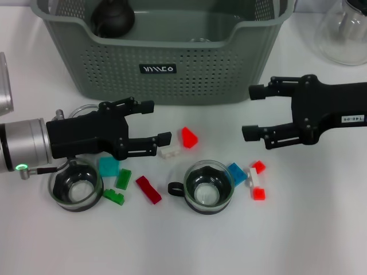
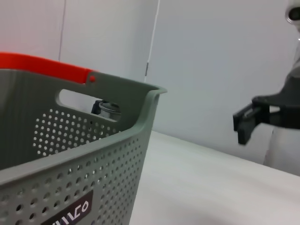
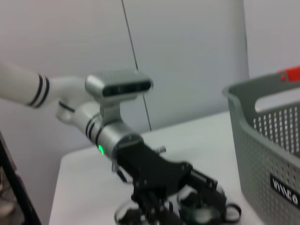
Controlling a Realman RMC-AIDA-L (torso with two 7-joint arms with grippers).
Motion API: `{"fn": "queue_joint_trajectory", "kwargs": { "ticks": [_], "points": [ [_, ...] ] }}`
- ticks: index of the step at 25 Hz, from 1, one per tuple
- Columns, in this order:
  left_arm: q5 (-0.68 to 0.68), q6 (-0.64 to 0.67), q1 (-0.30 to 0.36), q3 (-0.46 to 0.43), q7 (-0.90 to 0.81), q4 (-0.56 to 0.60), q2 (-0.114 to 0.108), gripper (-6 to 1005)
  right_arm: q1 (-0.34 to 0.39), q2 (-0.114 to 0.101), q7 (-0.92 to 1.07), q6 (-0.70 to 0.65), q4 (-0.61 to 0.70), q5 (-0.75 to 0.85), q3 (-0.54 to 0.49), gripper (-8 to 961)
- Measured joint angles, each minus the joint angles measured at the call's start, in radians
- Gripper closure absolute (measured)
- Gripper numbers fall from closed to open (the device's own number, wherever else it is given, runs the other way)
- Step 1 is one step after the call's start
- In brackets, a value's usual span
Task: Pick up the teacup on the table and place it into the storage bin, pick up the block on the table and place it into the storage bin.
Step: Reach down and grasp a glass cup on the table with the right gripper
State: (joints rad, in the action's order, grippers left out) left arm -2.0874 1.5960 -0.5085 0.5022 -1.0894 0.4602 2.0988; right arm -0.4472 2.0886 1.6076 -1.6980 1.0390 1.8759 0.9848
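Note:
The grey-green storage bin (image 1: 241,63) stands at the back of the table, with a black teapot (image 1: 112,17) inside. A glass teacup (image 1: 209,186) with a black handle sits on the table in front of it, and a second teacup (image 1: 74,184) lies under my left arm. Loose blocks lie around them: a red wedge (image 1: 189,137), a white block (image 1: 169,152), a teal block (image 1: 108,166) and a blue block (image 1: 237,173). My left gripper (image 1: 156,121) hovers open and empty left of the wedge. My right gripper (image 1: 251,112) hangs open and empty above the blue block.
A glass jug (image 1: 344,31) stands at the back right and my left arm's wrist camera shows at the left edge. More green and red blocks (image 1: 148,189) lie near the front. In the left wrist view, the bin wall (image 2: 93,187) fills the near side.

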Motion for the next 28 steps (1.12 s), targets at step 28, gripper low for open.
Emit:
{"fn": "queue_joint_trajectory", "kwargs": {
  "ticks": [28],
  "points": [
    [-0.004, -0.075, -0.012, 0.006, -0.062, -0.01, 0.013, 139, -0.342, 0.012, 0.227, 0.05, 0.026, 0.373, 0.5, 37]
  ]
}}
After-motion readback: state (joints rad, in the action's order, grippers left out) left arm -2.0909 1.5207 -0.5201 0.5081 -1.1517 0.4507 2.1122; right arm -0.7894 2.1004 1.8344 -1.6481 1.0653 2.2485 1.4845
